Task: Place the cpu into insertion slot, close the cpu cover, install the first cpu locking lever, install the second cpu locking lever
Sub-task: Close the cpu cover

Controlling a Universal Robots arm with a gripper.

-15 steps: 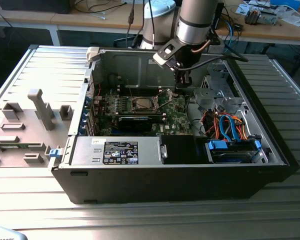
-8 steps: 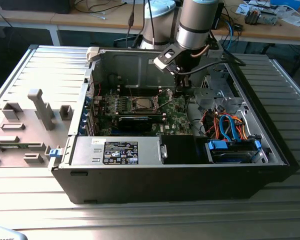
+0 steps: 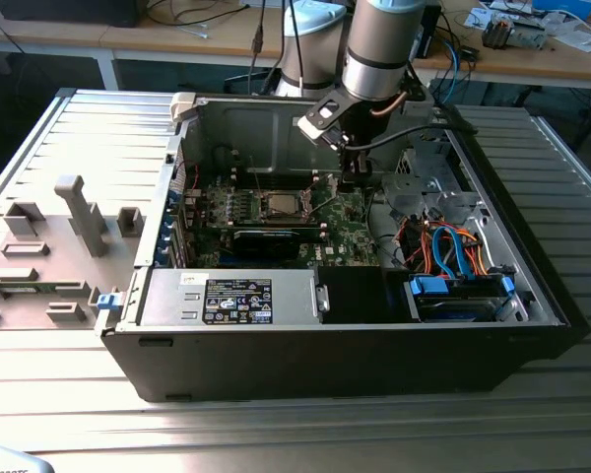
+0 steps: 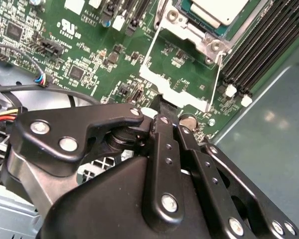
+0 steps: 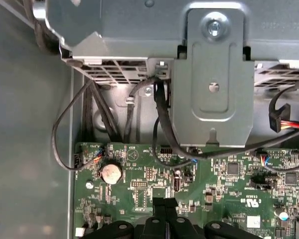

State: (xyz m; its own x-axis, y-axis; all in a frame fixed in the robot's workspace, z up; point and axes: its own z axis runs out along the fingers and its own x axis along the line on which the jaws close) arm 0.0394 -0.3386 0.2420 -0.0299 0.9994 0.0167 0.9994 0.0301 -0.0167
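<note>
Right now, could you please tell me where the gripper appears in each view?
Exterior view: the gripper hangs at the exterior view's right of the cpu.
Second wrist view: gripper at the cpu cover's edge.
First wrist view: gripper near the coin cell.
Shared landmark: the green circuit board beneath it.

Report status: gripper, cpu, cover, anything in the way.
Gripper shut, tips at the free edge of the cpu cover. The cpu sits in the insertion slot; cover not yet down. Black cable beside gripper, clear of slot.
</note>
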